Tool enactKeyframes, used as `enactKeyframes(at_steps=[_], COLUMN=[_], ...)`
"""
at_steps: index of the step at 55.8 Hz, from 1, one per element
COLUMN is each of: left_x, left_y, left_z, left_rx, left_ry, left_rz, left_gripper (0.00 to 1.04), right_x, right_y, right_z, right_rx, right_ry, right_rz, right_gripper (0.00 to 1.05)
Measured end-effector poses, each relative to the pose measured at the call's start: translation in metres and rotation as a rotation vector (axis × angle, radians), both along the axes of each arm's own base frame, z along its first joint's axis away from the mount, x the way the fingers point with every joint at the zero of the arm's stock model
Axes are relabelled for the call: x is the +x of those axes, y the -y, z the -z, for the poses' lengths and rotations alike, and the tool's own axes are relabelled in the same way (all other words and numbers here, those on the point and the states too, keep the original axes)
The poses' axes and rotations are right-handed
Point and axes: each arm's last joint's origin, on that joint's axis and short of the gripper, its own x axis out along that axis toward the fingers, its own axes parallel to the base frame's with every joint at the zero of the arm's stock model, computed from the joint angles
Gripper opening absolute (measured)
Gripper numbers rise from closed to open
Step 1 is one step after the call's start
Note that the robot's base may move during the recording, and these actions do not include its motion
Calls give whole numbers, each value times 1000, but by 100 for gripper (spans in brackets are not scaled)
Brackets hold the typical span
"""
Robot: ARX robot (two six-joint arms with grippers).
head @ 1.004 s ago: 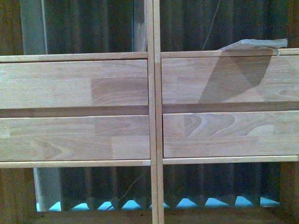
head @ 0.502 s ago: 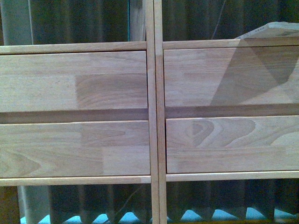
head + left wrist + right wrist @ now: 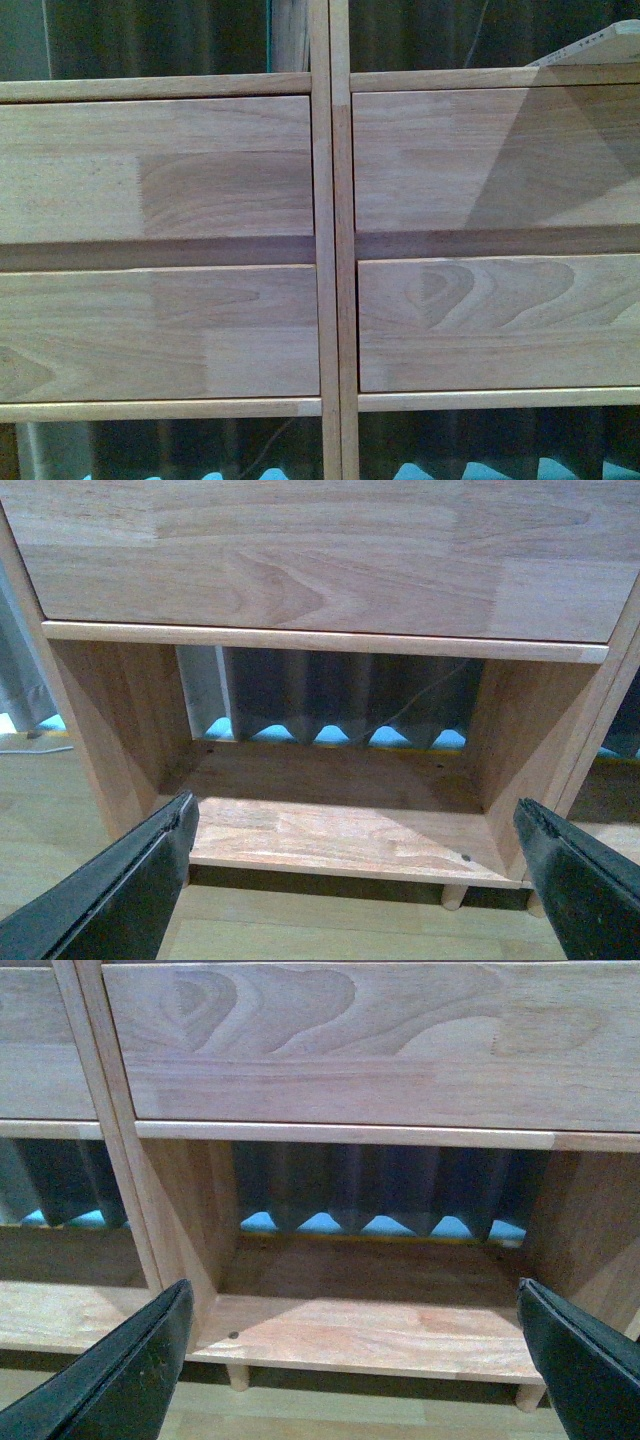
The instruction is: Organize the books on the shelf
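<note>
Shelf (image 3: 330,240): filling the front view at close range; showing four drawer fronts (image 3: 160,170) in two columns.
Book (image 3: 603,48): lying tilted on the ledge above the upper right drawer; showing only a pale corner at the picture's edge; throwing a slanted shadow down the drawer front; another book standing upright against the centre divider, above the upper left drawer.
Left gripper (image 3: 352,805): hanging with fingers spread wide, gripping nothing; facing the bottom left compartment (image 3: 330,825).
Right gripper (image 3: 353,1285): likewise spread wide and carrying nothing; facing the bottom right compartment (image 3: 370,1330).
Risk, reach: judging both grippers to be low and well apart from the books; raising an arm blind risking a knock against a drawer front or ledge.
Risk, grasp: judging the tilted book likely to slide or tip off the ledge if nudged at its overhanging corner rather than pinched squarely.
Front view only: giving the books and the upper drawers; hiding both grippers.
Wrist views only: giving the spread fingers, the bottom compartments, the dark curtain (image 3: 330,690) behind, the short legs (image 3: 237,1375) and the floor (image 3: 300,930); missing the books altogether.
</note>
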Motion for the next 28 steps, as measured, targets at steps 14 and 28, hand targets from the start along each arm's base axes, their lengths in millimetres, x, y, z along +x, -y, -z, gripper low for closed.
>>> enactKeyframes(at_steps=[14,28], left_x=[0,0], left_y=[0,0], left_z=[0,0], left_rx=[0,0], left_ry=[0,0], left_rz=[0,0], left_gripper=[97,97], right_x=[0,0], right_y=[0,0], right_z=[0,0], right_rx=[0,0], right_ry=[0,0], right_rz=[1,2], right_gripper=[98,98])
